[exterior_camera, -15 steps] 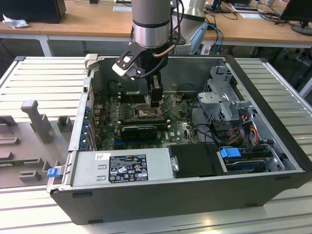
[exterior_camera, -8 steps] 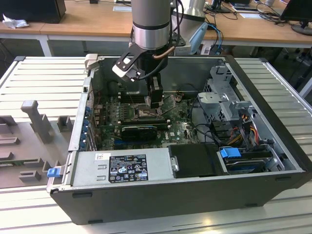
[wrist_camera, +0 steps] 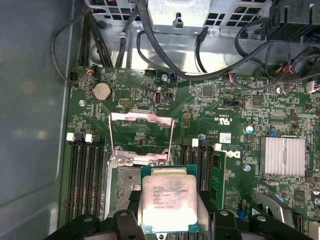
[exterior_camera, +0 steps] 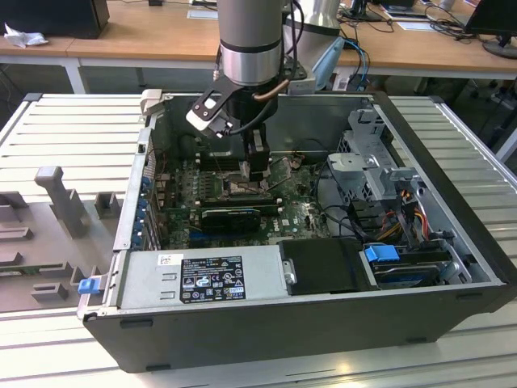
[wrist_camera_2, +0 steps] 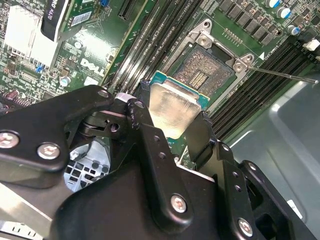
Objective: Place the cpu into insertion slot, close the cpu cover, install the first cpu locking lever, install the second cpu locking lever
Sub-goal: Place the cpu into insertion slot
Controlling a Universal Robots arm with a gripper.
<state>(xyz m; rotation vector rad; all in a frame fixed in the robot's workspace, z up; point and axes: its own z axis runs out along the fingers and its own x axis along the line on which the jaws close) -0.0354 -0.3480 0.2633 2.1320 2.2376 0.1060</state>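
A: What's the setting?

B: A ribbed grey table [exterior_camera: 73, 121] with wooden desks [exterior_camera: 145, 32] behind it. An open computer case [exterior_camera: 283, 331] lies on it, and the arm [exterior_camera: 250, 40] reaches down into the case over the green board [wrist_camera: 225, 110].

A: And the gripper [wrist_camera_2: 171, 120]?

B: Clamped on the chip [wrist_camera_2: 172, 107]. In the second wrist view its black fingers [wrist_camera_2: 145, 125] press the chip's two opposite edges, silvery top facing the camera.

A: Where is the chip compared with the socket [wrist_camera_2: 202, 75]?

B: Just above one side of it, not seated. The socket's grey pin field is bare, and in the first wrist view the chip overlaps only part of it.

A: The cover [wrist_camera: 141, 116]?

B: Swung up on its hinge at one edge of the socket, so the board shows through its square window. A thin lever [wrist_camera_2: 285, 75] sticks out from one socket corner.

A: What's around it?

B: Long black memory slots [wrist_camera: 85, 170] run along both sides of the socket. A finned silver block [wrist_camera: 282, 155] sits further off.
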